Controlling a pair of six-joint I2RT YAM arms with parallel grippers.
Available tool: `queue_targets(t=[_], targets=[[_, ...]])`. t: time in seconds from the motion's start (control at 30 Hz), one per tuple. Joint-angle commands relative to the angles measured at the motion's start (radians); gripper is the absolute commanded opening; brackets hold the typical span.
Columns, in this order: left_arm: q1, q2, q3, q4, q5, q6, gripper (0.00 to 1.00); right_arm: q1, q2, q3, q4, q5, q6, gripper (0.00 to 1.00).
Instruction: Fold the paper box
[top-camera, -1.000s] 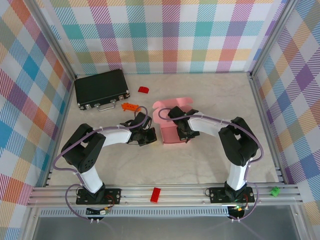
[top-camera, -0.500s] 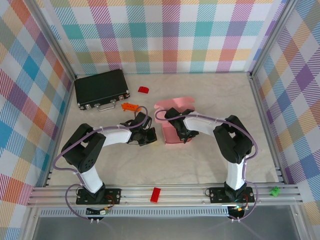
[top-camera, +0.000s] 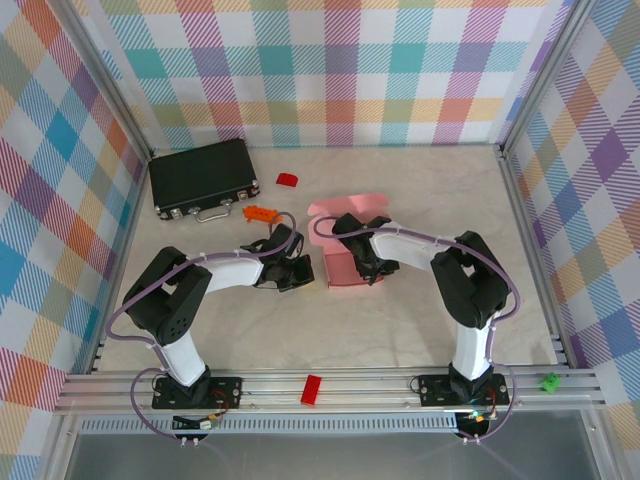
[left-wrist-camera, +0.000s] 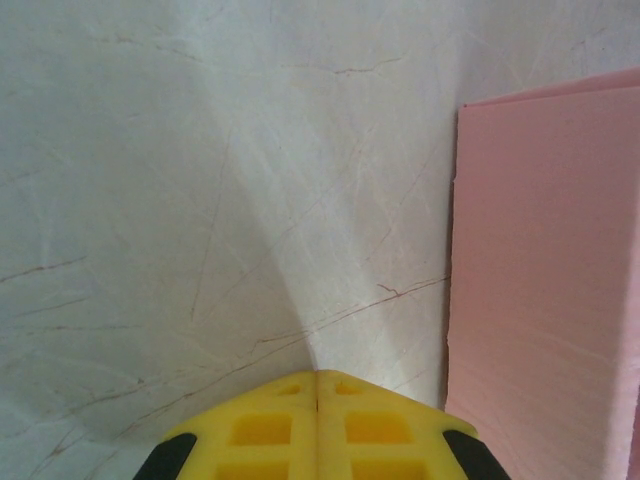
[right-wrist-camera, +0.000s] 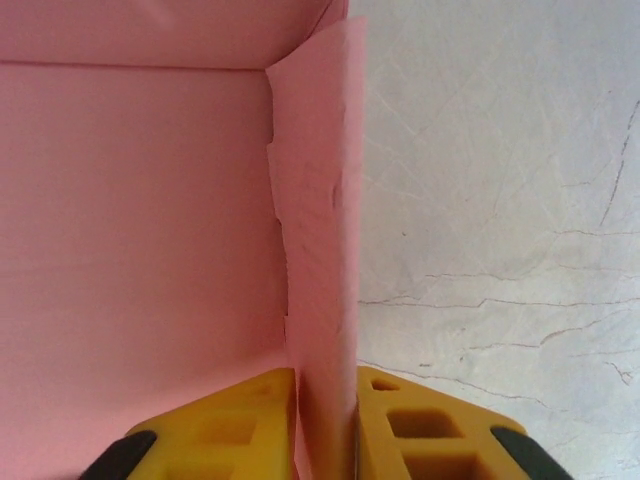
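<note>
Two hands: left hand (left-wrist-camera: 317, 385) closed, empty, beside paper box (right-wrist-camera: 140, 200); right hand (right-wrist-camera: 325, 385) straddles its wall, can't tell if pinching. Risk: unheld wall flops outward or creases.

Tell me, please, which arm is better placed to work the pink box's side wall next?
Right: the right gripper has the paper box's side wall between its fingers; the left gripper is shut beside the box, over bare table.
</note>
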Motion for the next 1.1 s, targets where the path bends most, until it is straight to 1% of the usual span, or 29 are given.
queue_targets(t=[0.0,0.27,0.37,0.47,0.67,0.87,0.9,1.07], targets=[[-0.039,0.109,0.003,0.093,-0.001,0.01,0.0,-0.007,-0.047,-0.004,-0.034,-0.015,0.017,0.25],[-0.038,0.095,0.013,0.073,-0.013,0.02,0.0,-0.016,-0.102,-0.013,-0.033,-0.015,0.024,0.32],[-0.039,0.077,0.017,0.053,-0.031,0.03,0.0,-0.027,-0.138,-0.031,-0.008,-0.034,0.027,0.33],[-0.039,0.046,0.025,0.01,-0.069,0.05,0.0,-0.049,-0.195,-0.065,0.036,-0.079,0.026,0.34],[-0.039,-0.027,0.062,-0.098,-0.155,0.108,0.04,-0.13,-0.331,-0.175,0.158,-0.239,0.003,0.38],[-0.038,-0.093,0.114,-0.189,-0.257,0.173,0.08,-0.241,-0.446,-0.294,0.246,-0.396,-0.038,0.4],[-0.038,-0.104,0.125,-0.225,-0.271,0.187,0.08,-0.258,-0.468,-0.311,0.266,-0.425,-0.046,0.41],[-0.03,-0.158,0.162,-0.264,-0.34,0.241,0.15,-0.336,-0.523,-0.339,0.335,-0.515,-0.101,0.42]])
